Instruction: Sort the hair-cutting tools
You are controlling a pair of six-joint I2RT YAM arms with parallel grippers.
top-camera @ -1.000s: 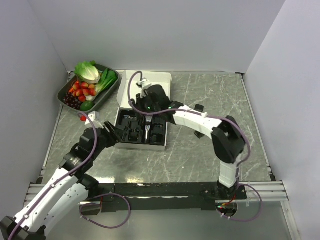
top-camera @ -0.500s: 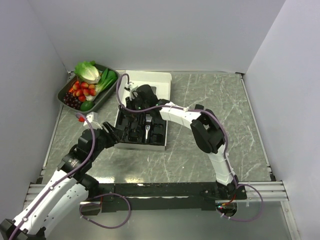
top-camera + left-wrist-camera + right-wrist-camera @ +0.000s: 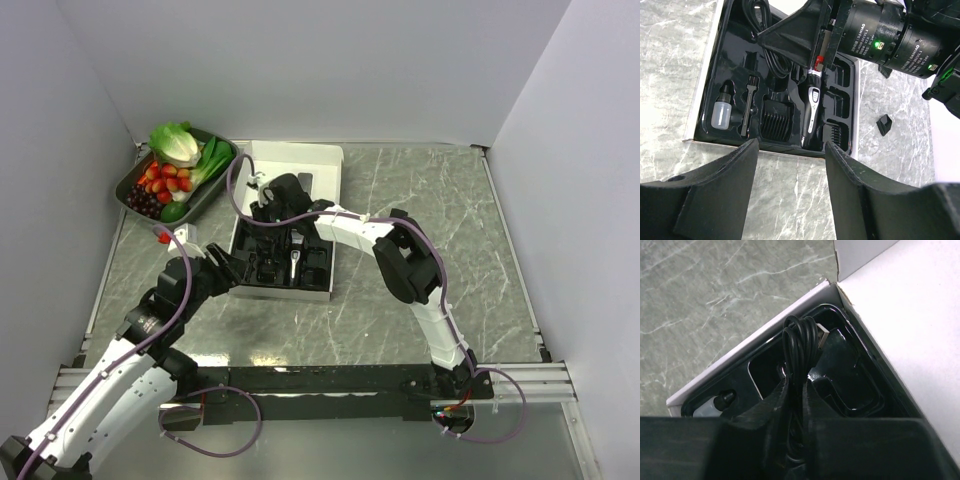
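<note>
From my station the grey marbled table (image 3: 300,330) fills the overhead view, with the open white box (image 3: 300,155) at its middle back and a tray of vegetables and fruit (image 3: 213,190) off at the far left corner. In the box sits a black moulded insert (image 3: 735,55). The right gripper (image 3: 797,390) reaches over the insert's far left corner, its fingers pressed close on a coiled black cable (image 3: 799,342) that runs up between them. The left gripper (image 3: 790,145) hovers just short of the box's near edge, its fingers wide apart with nothing between them. The hair clipper (image 3: 811,107) lies lengthwise in its slot near the insert's middle, black and silver. Just to its left is a comb guard (image 3: 776,117) in its own recess, and a second comb guard (image 3: 835,132) sits to the clipper's right. Further left stand a small clear bottle (image 3: 721,110) and a thin brush (image 3: 748,107), each in a pocket. Two small black pieces lie on the table right of the box.
</note>
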